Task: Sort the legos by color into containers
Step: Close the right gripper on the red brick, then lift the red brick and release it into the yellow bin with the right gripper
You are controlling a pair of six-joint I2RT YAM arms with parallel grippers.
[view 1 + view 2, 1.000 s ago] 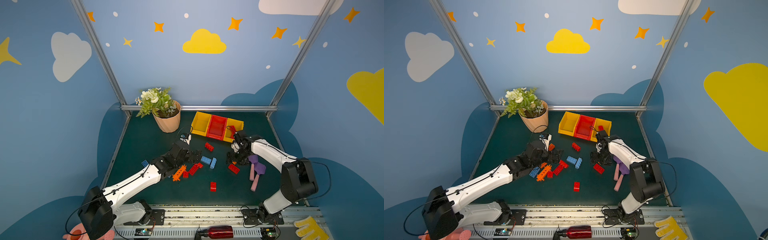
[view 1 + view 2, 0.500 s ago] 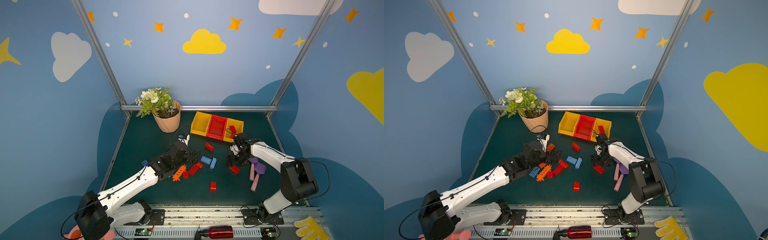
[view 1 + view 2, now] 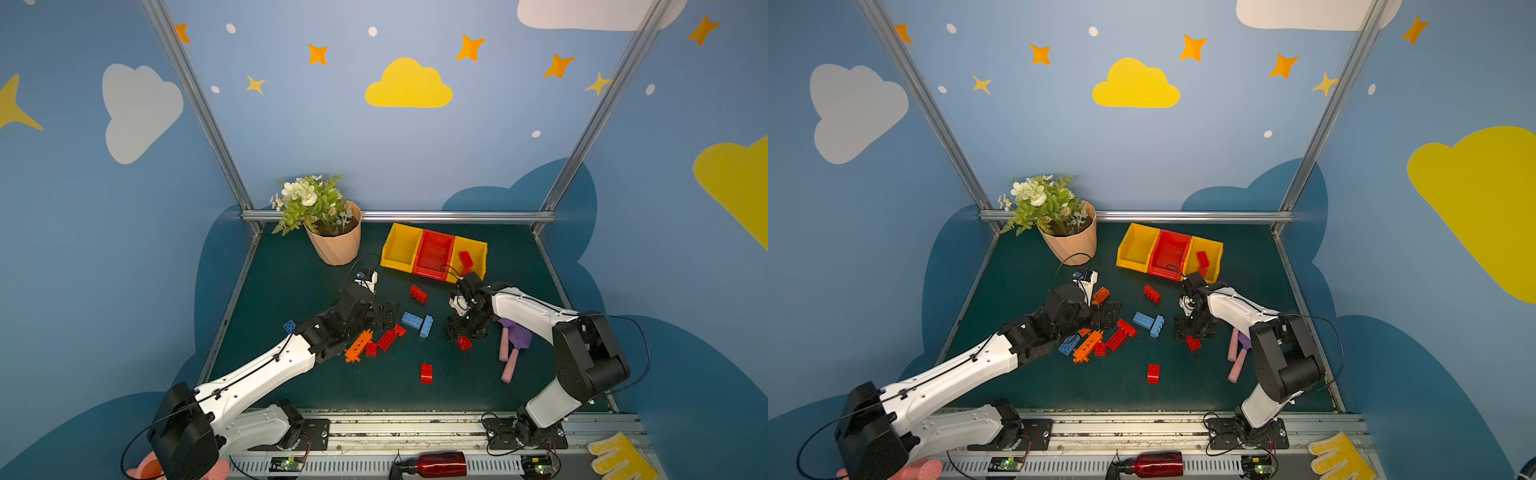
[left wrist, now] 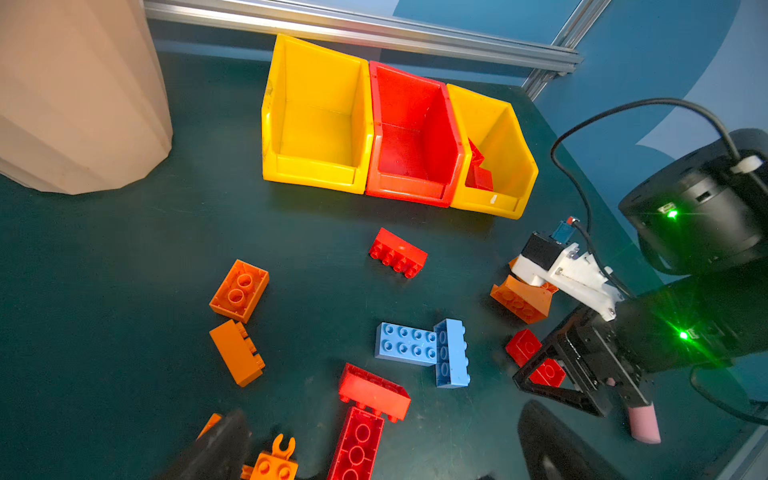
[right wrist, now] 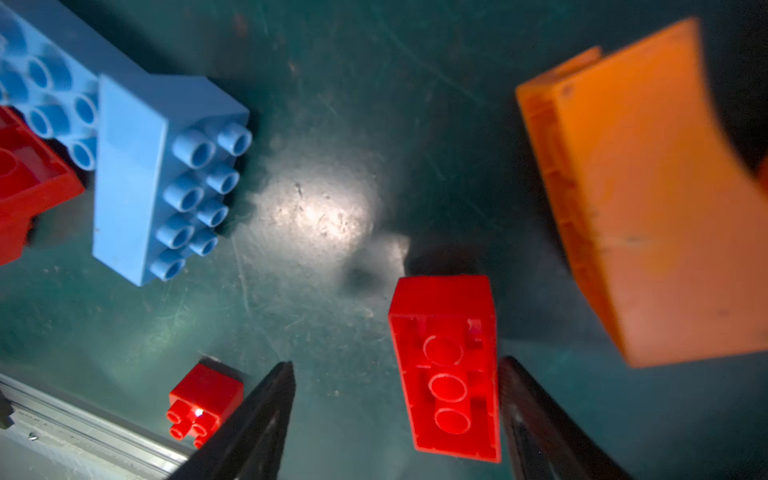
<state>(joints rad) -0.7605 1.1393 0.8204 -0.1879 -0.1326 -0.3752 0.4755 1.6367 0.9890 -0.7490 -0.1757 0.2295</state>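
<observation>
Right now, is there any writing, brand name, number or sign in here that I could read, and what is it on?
No text here can be read.
yellow bin holding red bricks: small white mark on its front lip, too small to read.
light blue brick: studs blurred, no lettering legible.
Walls: only painted clouds and stars, no words.

Two arms, left arm point(image 3: 266, 374) and right arm point(image 3: 528, 309): white shell links, black cylindrical joints, thin black cables clipped along links. Screwed black base plates point(image 3: 309, 430). White camera mount point(image 4: 569, 270) on right wrist, green lights point(image 4: 681, 334) on joints. Black tapered fingers point(image 5: 266, 415) on right gripper point(image 5: 395, 363).
</observation>
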